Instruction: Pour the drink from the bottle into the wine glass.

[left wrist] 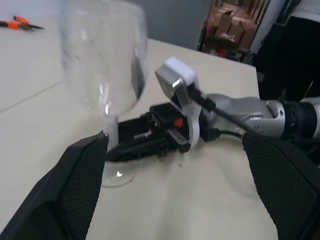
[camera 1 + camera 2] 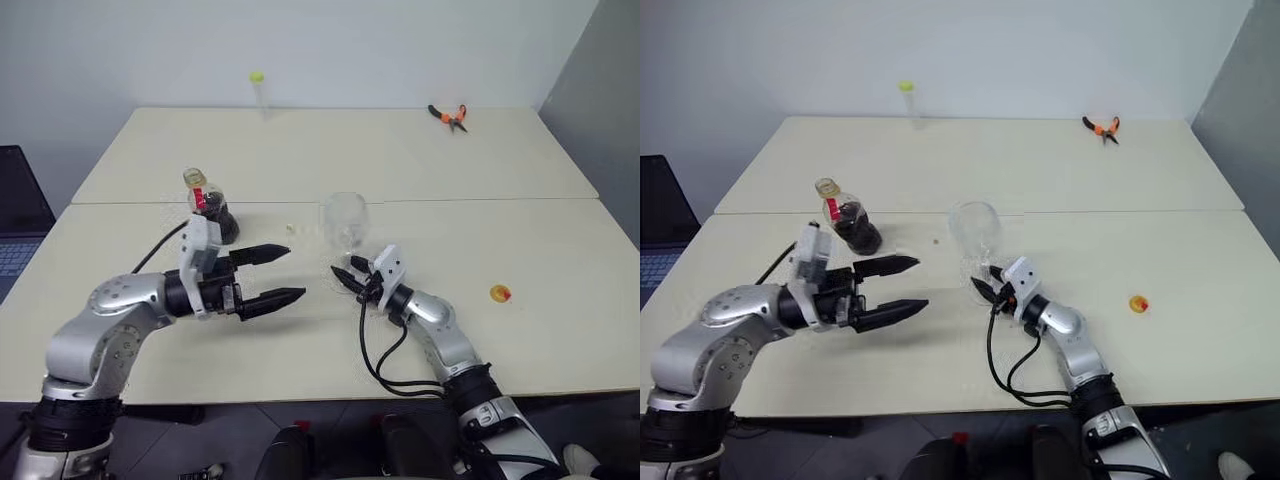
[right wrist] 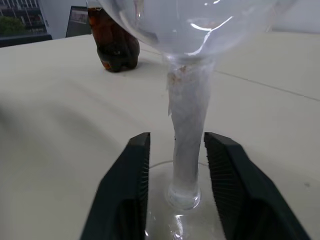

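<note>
At frame centre, the glass point(image 2: 345, 220) stands with its stem between the right claw's point(image 3: 176, 165) parted fingers, untouched; the left claw point(image 2: 277, 273) gapes wide, bottle point(image 2: 208, 207) behind it.

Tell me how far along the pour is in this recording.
Early. The bottle stands uncapped. In hand: the right gripper straddles the wine glass stem, jaws slightly apart from it; the left gripper is open, holding nothing. Left: lifting the bottle and pouring the drink; the glass is empty.
</note>
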Motion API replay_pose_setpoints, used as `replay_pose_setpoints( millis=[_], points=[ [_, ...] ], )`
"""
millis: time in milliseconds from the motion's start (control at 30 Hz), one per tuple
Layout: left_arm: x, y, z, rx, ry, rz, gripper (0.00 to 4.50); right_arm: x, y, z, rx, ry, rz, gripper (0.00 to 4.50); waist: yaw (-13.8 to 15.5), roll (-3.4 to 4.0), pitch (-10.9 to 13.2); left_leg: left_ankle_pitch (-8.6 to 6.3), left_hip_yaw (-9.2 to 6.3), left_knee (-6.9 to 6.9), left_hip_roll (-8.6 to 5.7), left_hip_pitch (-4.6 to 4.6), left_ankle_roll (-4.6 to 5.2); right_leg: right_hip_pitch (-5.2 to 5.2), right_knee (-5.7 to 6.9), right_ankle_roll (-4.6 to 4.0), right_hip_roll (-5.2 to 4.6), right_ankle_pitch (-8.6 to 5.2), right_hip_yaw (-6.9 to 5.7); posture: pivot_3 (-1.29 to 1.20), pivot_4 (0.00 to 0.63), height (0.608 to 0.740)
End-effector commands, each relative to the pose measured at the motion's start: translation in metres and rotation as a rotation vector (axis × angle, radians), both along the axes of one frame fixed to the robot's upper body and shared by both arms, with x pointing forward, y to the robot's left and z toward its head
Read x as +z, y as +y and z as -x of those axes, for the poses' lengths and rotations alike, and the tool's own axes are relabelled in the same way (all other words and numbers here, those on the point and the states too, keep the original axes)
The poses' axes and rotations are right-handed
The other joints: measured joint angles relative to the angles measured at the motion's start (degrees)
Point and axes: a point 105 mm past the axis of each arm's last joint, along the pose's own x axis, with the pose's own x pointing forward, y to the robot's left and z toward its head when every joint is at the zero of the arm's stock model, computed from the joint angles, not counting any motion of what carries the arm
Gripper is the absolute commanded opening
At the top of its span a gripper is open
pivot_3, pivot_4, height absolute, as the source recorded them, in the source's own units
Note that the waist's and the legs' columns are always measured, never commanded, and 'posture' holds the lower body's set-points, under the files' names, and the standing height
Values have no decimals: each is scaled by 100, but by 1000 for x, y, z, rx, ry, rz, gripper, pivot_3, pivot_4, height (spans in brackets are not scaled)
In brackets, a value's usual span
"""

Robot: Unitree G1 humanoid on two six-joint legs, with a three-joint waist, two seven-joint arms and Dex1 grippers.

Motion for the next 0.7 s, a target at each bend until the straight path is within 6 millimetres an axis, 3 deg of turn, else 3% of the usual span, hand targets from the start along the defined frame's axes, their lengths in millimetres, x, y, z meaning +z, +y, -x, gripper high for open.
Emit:
replay_pose_setpoints(
  millis=[33, 100, 367, 700],
  points=[
    [17, 3, 10, -26, -52, -22, 4500, 10, 1, 1, 22, -45, 16, 3129, -8, 1, 0, 0, 1, -1, 0, 1, 0, 0, 0, 0, 0, 0, 0, 0, 150, 740],
    [13, 8, 12, -14, -41, -48, 4500, 9, 1, 0, 23, -50, 32, 3763, -9, 1, 0, 0, 1, -2, 1, 2, 0, 0, 0, -1, 1, -1, 1, 0, 150, 740],
    [8, 12, 11, 20, -46, -77, 4500, 1, -5, -10, -40, -77, 143, 3763, -9, 1, 0, 0, 0, -3, 1, 3, -1, 0, 1, -2, 3, -1, 0, 0, 150, 740],
    [13, 19, 11, 57, -77, -97, 4500, -10, -13, -7, -35, -50, 185, 3763, 18, 0, 0, 0, 0, -1, 0, 2, 0, 3, -2, -2, 1, -1, -1, 0, 150, 740]
  ],
)
